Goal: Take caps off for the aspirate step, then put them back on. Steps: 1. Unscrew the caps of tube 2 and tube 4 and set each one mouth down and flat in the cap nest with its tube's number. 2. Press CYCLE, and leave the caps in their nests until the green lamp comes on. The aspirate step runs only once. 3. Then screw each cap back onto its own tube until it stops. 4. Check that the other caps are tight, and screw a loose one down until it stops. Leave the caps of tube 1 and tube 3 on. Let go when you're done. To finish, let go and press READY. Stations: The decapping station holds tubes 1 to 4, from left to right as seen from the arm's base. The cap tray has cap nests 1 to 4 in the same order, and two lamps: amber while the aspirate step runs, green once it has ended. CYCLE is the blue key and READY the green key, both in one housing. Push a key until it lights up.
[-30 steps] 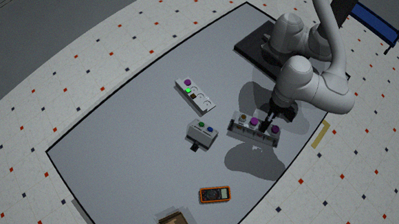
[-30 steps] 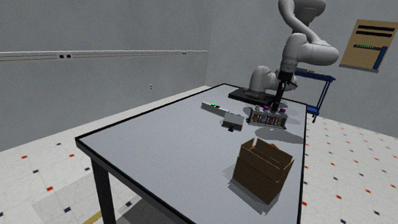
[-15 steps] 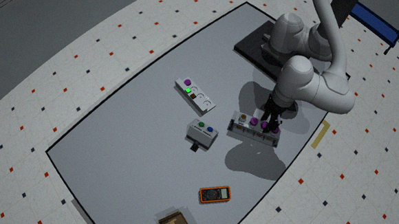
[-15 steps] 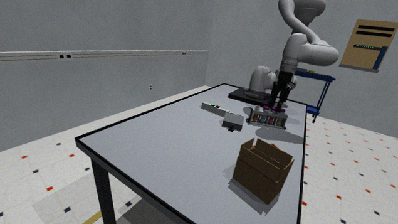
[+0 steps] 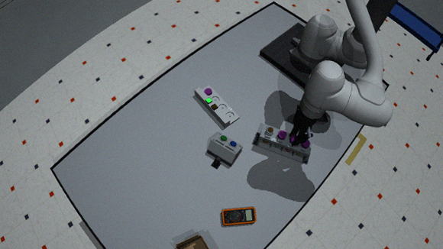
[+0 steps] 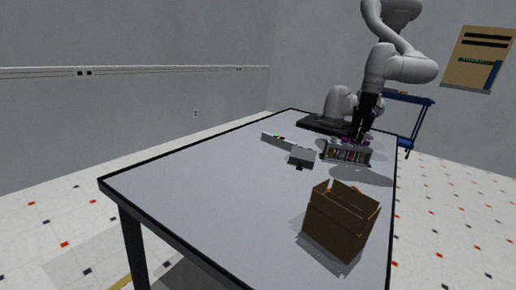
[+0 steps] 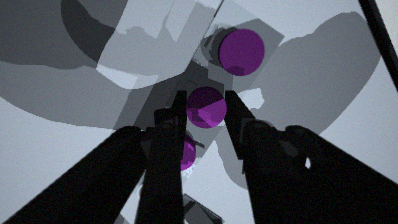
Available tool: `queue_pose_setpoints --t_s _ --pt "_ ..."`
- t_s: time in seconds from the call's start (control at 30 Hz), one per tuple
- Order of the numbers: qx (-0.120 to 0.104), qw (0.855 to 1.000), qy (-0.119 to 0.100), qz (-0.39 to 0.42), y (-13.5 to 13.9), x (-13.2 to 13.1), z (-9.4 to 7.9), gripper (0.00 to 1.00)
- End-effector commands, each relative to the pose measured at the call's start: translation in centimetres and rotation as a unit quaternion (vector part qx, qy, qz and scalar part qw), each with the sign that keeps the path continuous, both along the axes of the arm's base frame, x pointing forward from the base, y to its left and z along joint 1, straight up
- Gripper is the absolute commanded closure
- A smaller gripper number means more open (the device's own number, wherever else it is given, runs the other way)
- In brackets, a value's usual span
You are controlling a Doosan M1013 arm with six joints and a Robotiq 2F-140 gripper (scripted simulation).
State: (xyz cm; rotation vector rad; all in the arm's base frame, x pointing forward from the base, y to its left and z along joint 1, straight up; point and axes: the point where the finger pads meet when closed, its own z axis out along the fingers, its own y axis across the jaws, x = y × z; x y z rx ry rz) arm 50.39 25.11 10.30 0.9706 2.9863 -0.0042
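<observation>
1. The arm is bent steeply down over the decapping station point(image 5: 281, 148) on the counter point(image 5: 162, 182).
2. The gripper point(image 7: 206, 111) is closed narrowly on a purple cap point(image 7: 205, 106).
3. Another purple cap point(image 5: 208, 91) is seated in the cap tray point(image 5: 223, 119).

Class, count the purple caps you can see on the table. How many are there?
4. One purple cap sits in the cap tray's end nest. Three are on the tube station: left cap, right cap, and the middle cap between the fingers. The arm may hide others.

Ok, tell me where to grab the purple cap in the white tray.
By its round side wall, claw coming straight down: the cap lies in the tray's end nest, round face up, so opposite sides suit the fingers.
</observation>
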Motion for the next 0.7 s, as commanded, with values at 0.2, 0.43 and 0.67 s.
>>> queue_pose_setpoints --t_s 0.2,0.43,0.67 --pt "0.001 0.995 -0.001 -0.1 0.02 0.03 0.06 0.7" --pt "0.001 0.975 -0.001 -0.223 0.02 0.04 0.04 0.7" --pt "0.001 0.921 -0.001 -0.389 0.02 0.03 0.03 0.7"
